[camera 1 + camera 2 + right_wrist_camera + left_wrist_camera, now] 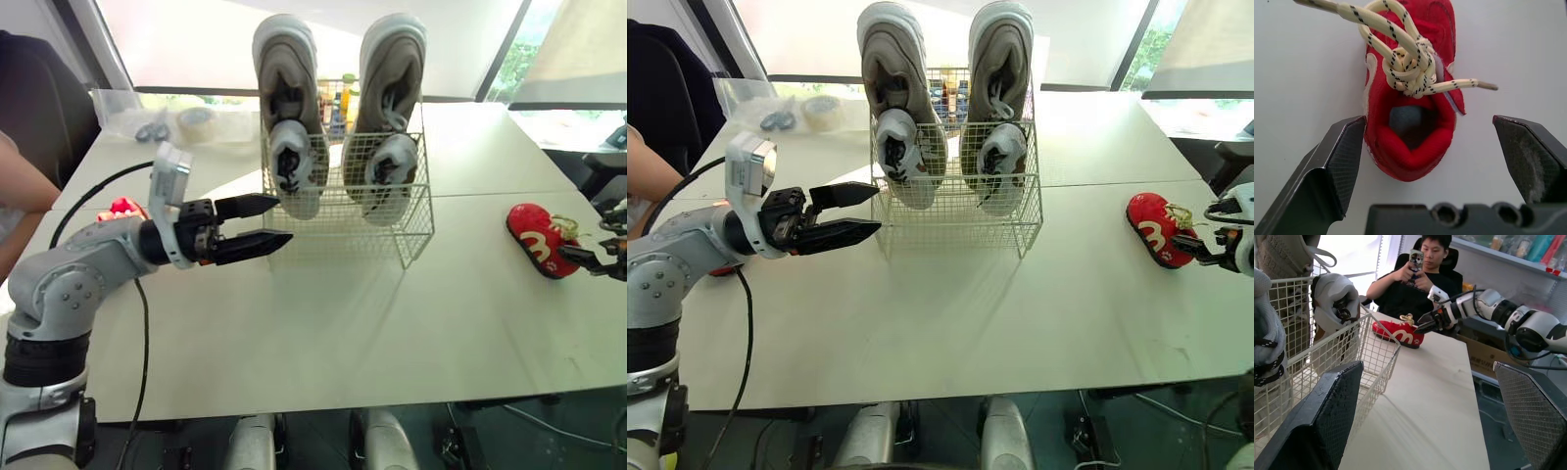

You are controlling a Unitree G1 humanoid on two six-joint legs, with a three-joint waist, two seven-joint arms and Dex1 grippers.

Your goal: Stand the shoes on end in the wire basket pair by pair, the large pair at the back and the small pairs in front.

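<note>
Rightward, the red shoe (537, 240) lies on the table (343, 333), well apart from the wire basket (416, 230) — its heel sits between the right gripper's (1427, 125) spread, unclenched fingers. The left gripper (269, 223), likewise released, hovers just left of the basket.

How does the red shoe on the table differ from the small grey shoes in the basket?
The red shoe lies flat on the table, outside the basket; the small grey shoes stand on end inside it, before the large pair. The red shoe is bright with cream laces; the grey shoes are pale. All are small beside the large pair.
</note>
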